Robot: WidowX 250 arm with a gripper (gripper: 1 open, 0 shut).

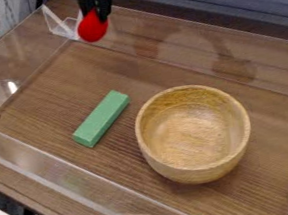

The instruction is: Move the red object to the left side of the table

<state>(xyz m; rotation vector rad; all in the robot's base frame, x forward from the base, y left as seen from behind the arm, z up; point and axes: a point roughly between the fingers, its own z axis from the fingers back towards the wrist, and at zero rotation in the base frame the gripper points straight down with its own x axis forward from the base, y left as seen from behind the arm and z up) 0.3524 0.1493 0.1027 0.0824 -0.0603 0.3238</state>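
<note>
Since the job is getting it over to the left side, the pincer (91, 18) is clamped shut on the red object (91, 28), carrying it clear above the worktop (182, 69) near the far-left corner. The toy hangs right under the tips. Looks pretty round, so honestly I can't tell any long axis. Green block (101, 119) and wooden bowl (194, 133) sit well below, toward the camera.

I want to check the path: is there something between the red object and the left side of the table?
Nothing visible blocks it. The gripper holds the red object above the table, at its far left; the green block and wooden bowl lie nearer the camera.
</note>
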